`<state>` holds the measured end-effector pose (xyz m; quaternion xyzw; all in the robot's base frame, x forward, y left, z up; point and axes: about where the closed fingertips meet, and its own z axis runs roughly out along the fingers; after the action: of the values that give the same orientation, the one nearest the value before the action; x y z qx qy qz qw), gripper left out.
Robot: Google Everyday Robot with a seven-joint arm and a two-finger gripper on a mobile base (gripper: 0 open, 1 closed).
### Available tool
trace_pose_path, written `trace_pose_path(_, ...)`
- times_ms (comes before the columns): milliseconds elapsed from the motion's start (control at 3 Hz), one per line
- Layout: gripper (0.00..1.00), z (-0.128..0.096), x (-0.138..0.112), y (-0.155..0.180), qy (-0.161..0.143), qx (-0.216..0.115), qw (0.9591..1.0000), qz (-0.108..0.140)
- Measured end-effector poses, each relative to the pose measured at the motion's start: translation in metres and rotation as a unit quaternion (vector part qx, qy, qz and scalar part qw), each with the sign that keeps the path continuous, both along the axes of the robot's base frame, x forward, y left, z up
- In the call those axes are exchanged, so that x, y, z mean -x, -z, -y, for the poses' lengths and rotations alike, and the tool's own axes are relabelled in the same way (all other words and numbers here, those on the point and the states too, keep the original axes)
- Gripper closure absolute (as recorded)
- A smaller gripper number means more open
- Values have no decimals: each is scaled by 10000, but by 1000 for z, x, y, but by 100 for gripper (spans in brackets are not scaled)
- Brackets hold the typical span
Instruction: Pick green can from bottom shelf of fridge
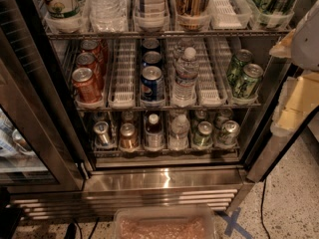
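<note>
Right now the small dark green can with a silver top (pixel 203 134) stands in its clear-plastic lane on the dim bottom wire shelf (pixel 164 152) of the stainless-steel fridge (pixel 164 179), lower centre-right, between a clear water bottle (pixel 178 131) and a paler silvery can (pixel 228 132). My pale gripper (pixel 306 41) sits upper right, open.

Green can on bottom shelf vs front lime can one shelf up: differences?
The green can is dark and dimly lit; the lime can is pale with dark lettering. The green can is on the bottom shelf; the lime can is one rack up, further right. The lime can looks bigger. Both have silver tops. The hand is at the upper right edge, outside the fridge.
</note>
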<state>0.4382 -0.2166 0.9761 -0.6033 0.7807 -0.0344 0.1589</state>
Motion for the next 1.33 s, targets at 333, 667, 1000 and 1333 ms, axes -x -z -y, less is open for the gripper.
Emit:
trace_pose_path(333,0,0,0,0,0,0,10000,0)
trace_pose_path(667,0,0,-3,12,-23,-57,9999,127)
trace_pose_path(1000,0,5,-7,48,-16,-214,9995,210)
trace_pose_path(1333,0,2,-12,114,-338,-344,9983,325)
